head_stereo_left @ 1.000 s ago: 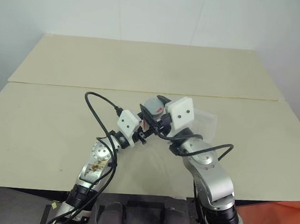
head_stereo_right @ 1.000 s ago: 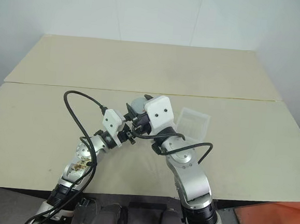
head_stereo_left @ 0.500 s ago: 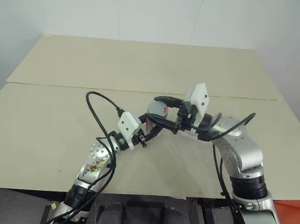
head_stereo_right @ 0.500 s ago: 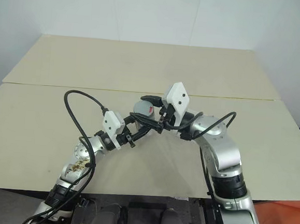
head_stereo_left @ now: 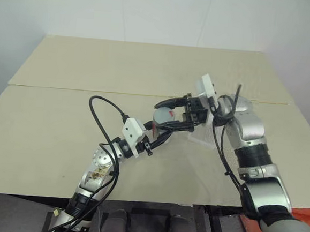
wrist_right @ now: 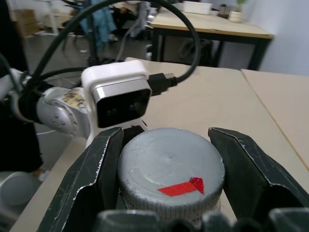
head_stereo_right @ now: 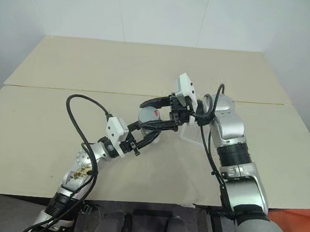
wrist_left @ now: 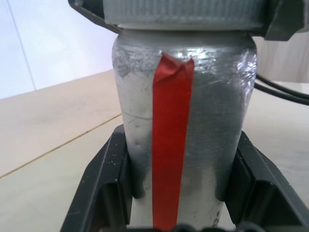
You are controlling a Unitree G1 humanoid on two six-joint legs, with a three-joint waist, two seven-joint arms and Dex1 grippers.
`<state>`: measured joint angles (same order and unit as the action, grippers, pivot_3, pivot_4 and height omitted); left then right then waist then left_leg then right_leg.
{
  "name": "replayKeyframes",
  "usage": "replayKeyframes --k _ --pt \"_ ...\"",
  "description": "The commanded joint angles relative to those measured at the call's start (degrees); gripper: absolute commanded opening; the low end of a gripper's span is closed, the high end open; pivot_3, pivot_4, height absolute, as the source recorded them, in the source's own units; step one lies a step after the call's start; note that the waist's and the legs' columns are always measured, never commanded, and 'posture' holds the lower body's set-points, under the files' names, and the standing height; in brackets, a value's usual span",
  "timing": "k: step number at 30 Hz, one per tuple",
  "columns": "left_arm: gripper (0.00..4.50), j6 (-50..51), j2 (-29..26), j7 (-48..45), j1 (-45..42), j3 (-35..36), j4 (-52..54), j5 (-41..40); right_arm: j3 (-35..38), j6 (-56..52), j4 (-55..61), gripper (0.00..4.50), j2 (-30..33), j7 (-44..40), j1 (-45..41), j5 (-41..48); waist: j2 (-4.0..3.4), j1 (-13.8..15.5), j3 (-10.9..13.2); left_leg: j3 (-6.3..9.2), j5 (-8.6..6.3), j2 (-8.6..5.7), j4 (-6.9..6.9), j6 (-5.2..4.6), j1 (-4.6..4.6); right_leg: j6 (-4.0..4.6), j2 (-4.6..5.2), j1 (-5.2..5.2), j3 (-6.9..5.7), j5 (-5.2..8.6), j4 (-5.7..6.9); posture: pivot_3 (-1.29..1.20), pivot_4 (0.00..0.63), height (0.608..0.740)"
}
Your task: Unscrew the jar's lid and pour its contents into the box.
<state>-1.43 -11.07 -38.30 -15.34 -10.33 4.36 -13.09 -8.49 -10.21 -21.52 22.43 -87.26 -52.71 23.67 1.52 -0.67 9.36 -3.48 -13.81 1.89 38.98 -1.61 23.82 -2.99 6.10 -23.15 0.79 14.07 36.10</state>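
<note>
My left gripper (head_stereo_left: 163,129) is shut on the jar (wrist_left: 183,121), a grey cylinder with a red tape strip, and holds it upright above the table. The black fingers (wrist_left: 108,191) press its sides. The silver-grey lid (wrist_right: 171,176), marked with a bit of red tape, sits on top of the jar. My right gripper (head_stereo_left: 169,115) reaches in from the right, pointing left, and is shut on the lid, one finger (wrist_right: 96,183) on each side. The clear box (head_stereo_right: 188,135) lies on the table just below my right wrist, partly hidden. The contents are hidden inside the jar.
Two beige tabletops meet at a seam (head_stereo_left: 66,88) running across behind the arms. A black cable (head_stereo_left: 99,111) loops up off my left forearm. The left wrist camera (wrist_right: 118,94) sits close below the lid.
My right arm has swung its elbow out to the right and the wrist has turned, so the gripper now points left across the lid. The jar stayed in the left gripper.
</note>
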Motion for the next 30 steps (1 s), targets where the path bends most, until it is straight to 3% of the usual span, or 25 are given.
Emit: replayKeyframes --k 1,4,9,18,30 --pt "2.05 -1.05 0.35 0.83 -0.61 0.21 1.61 0.26 -0.79 3.66 -1.31 2.80 -1.97 -3.65 -1.29 0.06 0.00 0.00 0.00 0.00 0.00 0.00 0.00 0.00 0.00 0.00 0.00 0.00 0.00 0.00 0.01 0.00 0.150 0.740" --pt "2.05 -1.09 0.48 0.96 -0.68 0.27 1.44 0.37 0.50 7.17 -2.78 2.80 -3.25 -1.54 -1.00 -0.72 0.00 -0.02 0.00 -0.01 0.00 0.00 0.00 0.00 0.00 0.00 0.00 -0.01 0.01 0.00 0.02 0.00 0.150 0.740" --pt "2.05 -1.18 0.64 0.94 -0.77 0.23 1.12 0.53 1.99 7.19 -1.85 4.43 -3.13 -1.03 -0.55 0.09 0.00 -0.01 0.00 -0.01 0.00 0.00 0.00 0.01 0.00 0.00 0.01 -0.01 0.01 0.00 0.04 0.00 0.150 0.740" --pt "2.05 -1.18 0.88 0.94 -0.89 -0.01 1.19 0.69 5.67 5.31 12.84 4.47 -0.77 10.86 4.86 0.21 -0.01 0.35 0.00 0.00 0.01 0.01 -0.01 0.02 0.00 0.00 0.04 -0.01 -0.01 -0.01 0.04 0.00 0.150 0.740" --pt "2.05 -1.51 1.39 -0.09 -1.85 -0.32 -0.23 0.58 3.36 1.00 24.30 4.47 -0.59 25.13 11.49 -3.49 0.00 0.27 0.00 -0.01 0.01 -0.01 0.00 0.02 0.00 0.01 0.04 -0.02 0.00 -0.01 0.03 0.00 0.150 0.740"
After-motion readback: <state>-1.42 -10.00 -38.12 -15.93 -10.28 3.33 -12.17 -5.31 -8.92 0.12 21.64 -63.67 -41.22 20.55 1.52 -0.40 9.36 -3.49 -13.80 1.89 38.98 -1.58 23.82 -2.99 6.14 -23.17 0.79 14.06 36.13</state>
